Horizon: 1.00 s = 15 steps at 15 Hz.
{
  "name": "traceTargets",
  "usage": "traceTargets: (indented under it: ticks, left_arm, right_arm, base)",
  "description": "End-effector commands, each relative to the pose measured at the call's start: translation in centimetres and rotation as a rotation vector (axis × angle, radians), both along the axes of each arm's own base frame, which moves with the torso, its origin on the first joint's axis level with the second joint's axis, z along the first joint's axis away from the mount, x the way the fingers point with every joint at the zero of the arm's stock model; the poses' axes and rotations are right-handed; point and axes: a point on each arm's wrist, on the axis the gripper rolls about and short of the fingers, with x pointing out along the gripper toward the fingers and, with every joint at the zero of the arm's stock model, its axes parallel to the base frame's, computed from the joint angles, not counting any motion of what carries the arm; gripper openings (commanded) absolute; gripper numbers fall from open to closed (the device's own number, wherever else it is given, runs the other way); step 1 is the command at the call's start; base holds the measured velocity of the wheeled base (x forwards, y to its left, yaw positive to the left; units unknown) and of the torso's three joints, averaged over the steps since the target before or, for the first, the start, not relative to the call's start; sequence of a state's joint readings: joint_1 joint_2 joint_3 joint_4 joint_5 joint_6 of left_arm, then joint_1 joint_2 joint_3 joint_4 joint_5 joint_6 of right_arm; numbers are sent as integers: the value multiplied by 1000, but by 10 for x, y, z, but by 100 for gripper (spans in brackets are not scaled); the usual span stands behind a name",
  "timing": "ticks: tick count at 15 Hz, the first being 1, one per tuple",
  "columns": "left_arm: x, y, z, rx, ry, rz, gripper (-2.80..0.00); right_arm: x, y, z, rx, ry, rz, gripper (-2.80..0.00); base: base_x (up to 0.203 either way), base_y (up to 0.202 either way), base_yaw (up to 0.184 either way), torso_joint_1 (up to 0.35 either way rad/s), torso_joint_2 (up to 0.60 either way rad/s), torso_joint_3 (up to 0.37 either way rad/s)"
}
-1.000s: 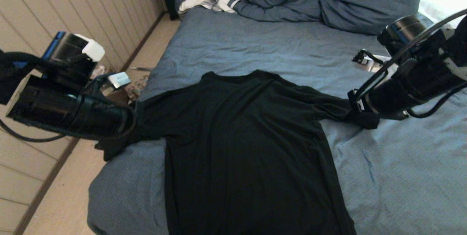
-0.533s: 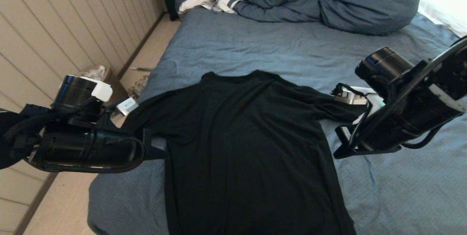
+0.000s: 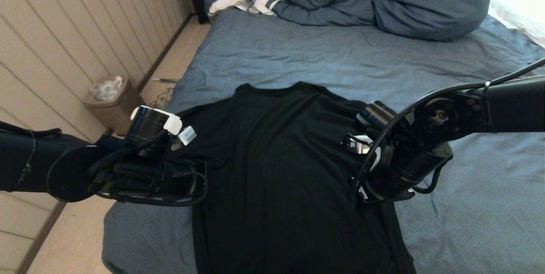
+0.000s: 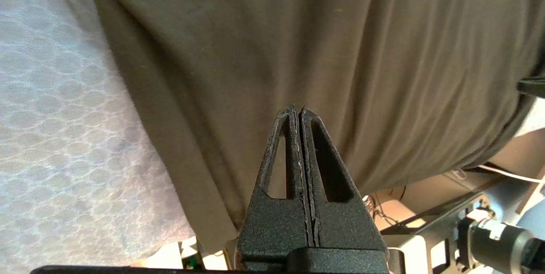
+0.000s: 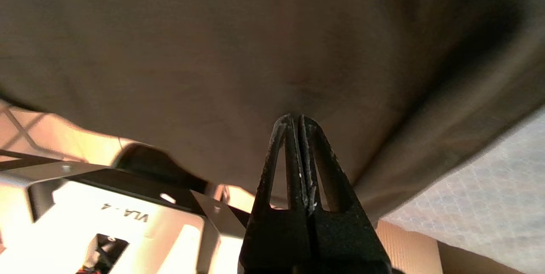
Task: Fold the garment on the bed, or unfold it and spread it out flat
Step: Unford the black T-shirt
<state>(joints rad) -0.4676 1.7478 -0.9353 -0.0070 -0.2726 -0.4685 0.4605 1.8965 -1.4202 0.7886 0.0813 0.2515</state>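
Left gripper (image 3: 200, 178): moves inward from beyond the bed's left edge to the garment's (image 3: 281, 172) left side; the sleeve it pulled outward a second ago still lies out to the side.

Right gripper (image 3: 362, 191): swings in from the outstretched right sleeve to sit over the garment's right flank, arm lower and nearer the middle.

Garment: both sleeves, earlier drawn out wide, still lie out to the sides; right sleeve hidden under the arm.

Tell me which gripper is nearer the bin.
Left. The left gripper is at the shirt's left edge, on the bin's side of the bed; the right gripper is across the shirt, over its right side.
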Motion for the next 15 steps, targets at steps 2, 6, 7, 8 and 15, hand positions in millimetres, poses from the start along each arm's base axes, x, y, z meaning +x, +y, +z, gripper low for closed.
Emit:
traceTargets:
  ticks: [2, 6, 7, 8, 15]
  left_arm:
    - [5, -4, -8, 9, 24, -2, -280]
    - [7, -4, -11, 14, 31, 3, -280]
    - [8, -4, -14, 19, 39, 5, -280]
    - [9, -5, -16, 27, 44, 8, -280]
    - [16, -1, -18, 22, 18, 36, -280]
  right_arm:
    - [1, -2, -20, -38, 71, -9, -280]
    - [-4, -40, -16, -45, 74, -109, -280]
    - [-6, -50, -14, -43, 71, -137, -280]
    - [-7, -60, -14, -41, 67, -167, -280]
    - [-16, -141, -6, -54, 3, -317, -280]
  base:
    - [0, 0, 0, -1, -3, 19]
    - [0, 0, 0, 0, 0, 0]
    - [0, 0, 0, 0, 0, 0]
    - [0, 0, 0, 0, 0, 0]
    - [0, 0, 0, 0, 1, 4]
